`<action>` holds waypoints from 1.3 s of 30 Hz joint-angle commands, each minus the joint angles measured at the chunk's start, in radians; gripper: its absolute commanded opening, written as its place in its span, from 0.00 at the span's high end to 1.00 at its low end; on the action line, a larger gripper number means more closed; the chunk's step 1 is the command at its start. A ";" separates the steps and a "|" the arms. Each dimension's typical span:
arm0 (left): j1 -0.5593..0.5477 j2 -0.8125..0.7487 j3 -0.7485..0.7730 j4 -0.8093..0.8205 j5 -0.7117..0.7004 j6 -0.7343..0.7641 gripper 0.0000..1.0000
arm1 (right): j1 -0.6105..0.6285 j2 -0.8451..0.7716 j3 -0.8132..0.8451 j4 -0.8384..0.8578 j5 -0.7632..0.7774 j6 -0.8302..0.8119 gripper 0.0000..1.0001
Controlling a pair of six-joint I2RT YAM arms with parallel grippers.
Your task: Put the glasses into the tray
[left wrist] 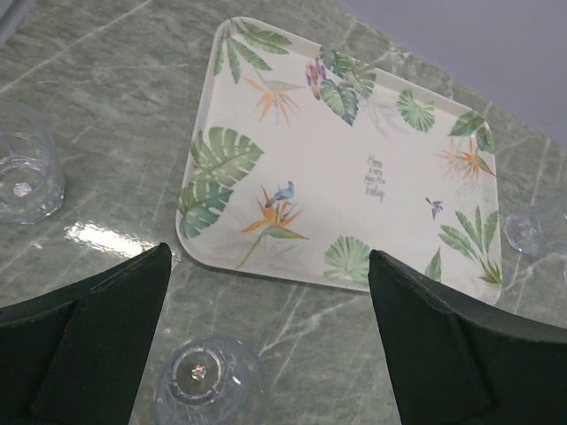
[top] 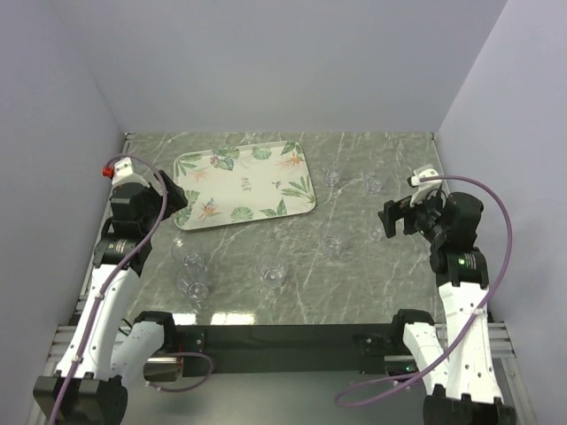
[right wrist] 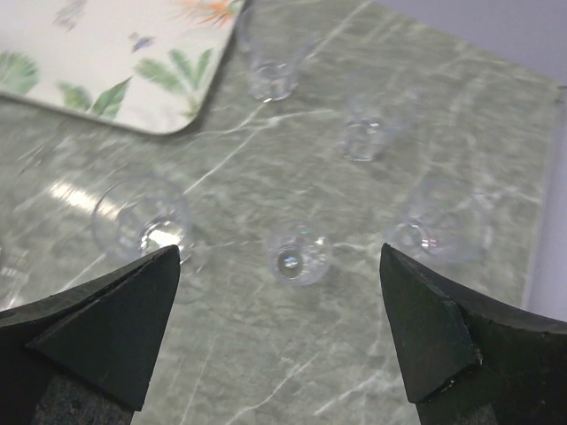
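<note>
White link shells, black joint housings on left arm (top: pixel 106 292) and right arm (top: pixel 461 310). Purple cable (top: pixel 502 239) looped beside each. Green LED (top: pixel 462 260) on right arm. Red cap (top: pixel 108 169) at left wrist. Matte black, wedge-shaped fingers (left wrist: pixel 97 345).

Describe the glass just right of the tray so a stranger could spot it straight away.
Start at the leaf-print tray on the far left of the table. Past its right edge two glasses stand side by side. Pick the glass nearer the tray; the other glass sits further right.
</note>
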 commanded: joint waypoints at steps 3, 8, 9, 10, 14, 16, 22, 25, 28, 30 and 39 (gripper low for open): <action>0.058 0.084 0.086 -0.015 -0.036 -0.016 0.01 | 0.002 0.129 0.025 -0.057 -0.235 -0.071 0.00; 0.177 0.207 0.143 -0.067 -0.055 -0.025 0.02 | 0.001 0.121 -0.048 0.012 -0.328 -0.053 0.00; 0.189 0.254 0.163 -0.070 -0.047 -0.025 0.04 | 0.001 0.120 -0.054 0.016 -0.329 -0.056 0.00; 0.209 0.282 0.174 -0.080 -0.044 -0.028 0.06 | -0.001 0.117 -0.056 0.015 -0.321 -0.061 0.00; 0.238 0.423 0.235 -0.101 -0.047 -0.039 0.17 | -0.004 0.112 -0.070 0.026 -0.312 -0.061 0.00; 0.243 0.507 0.285 -0.119 -0.058 -0.044 0.20 | -0.004 0.112 -0.071 0.024 -0.310 -0.062 0.00; 0.244 0.627 0.381 -0.164 -0.142 -0.051 0.27 | -0.002 0.120 -0.062 0.026 -0.296 -0.056 0.00; 0.243 0.643 0.401 -0.173 -0.170 -0.047 0.29 | -0.002 0.117 -0.064 0.026 -0.283 -0.054 0.00; 0.244 0.649 0.405 -0.188 -0.210 -0.039 0.28 | -0.004 0.114 -0.062 0.024 -0.276 -0.053 0.00; 0.244 0.655 0.398 -0.192 -0.243 -0.033 0.28 | -0.002 0.111 -0.062 0.023 -0.273 -0.051 0.00; 0.250 0.722 0.387 -0.216 -0.303 -0.036 0.33 | -0.005 0.101 -0.064 0.024 -0.247 -0.057 0.00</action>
